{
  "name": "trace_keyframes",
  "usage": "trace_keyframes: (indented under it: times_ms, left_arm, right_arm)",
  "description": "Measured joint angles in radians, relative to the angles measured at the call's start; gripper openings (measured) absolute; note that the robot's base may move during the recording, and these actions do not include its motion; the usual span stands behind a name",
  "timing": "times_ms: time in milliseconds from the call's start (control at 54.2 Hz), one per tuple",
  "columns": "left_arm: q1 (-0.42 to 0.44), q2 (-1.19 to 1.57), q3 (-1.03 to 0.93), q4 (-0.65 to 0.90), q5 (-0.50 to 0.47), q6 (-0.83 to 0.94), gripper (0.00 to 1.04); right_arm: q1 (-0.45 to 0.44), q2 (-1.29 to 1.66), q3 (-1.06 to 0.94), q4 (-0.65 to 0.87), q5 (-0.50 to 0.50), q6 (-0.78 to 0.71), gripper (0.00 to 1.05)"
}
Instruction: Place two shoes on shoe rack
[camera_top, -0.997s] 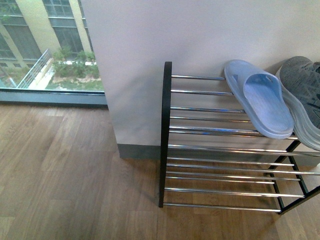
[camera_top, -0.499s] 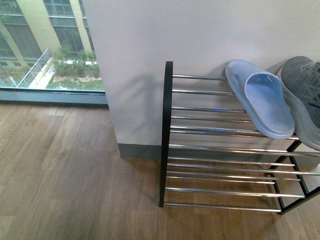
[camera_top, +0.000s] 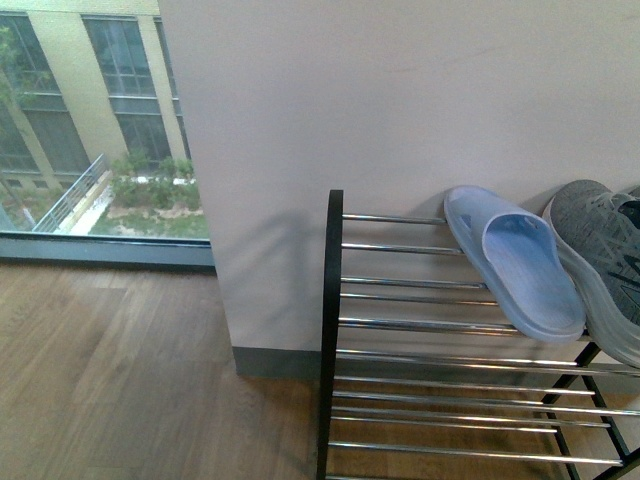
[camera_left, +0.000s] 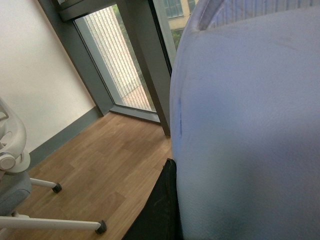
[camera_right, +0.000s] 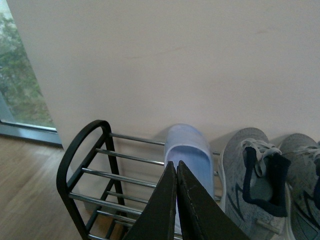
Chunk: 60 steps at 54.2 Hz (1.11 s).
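Already the 2 shoes (camera_right: 260, 182) are sitting side by side on the top tier of the shoe rack (camera_top: 331, 330), toward its right end, toes pointing at the wall (camera_top: 400, 100) and long axes running front to back across the bars. They are lying just beyond the right gripper (camera_right: 176, 200), whose dark fingers are pressing together with nothing between them, so the right arm is looking nearer. Only one dark finger of the left gripper is showing; a pale blue-white mass is filling the left wrist view, and I cannot tell its fingers' state. Grey knit uppers, thick white soles and navy collars are contrasting with thin chrome bars and a rounded black frame. A smooth pale blue slide sandal (camera_top: 515, 262) is resting just beside them, toward the rack's left end.
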Motion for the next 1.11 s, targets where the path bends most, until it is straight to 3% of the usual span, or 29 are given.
trace_keyframes:
  times_ms: [1108]
  left_arm:
    - [0.0, 0.0, 0.0, 0.0, 0.0, 0.0, 0.02]
  right_arm:
    - [0.002, -0.731, -0.048, -0.645, 0.009, 0.0, 0.02]
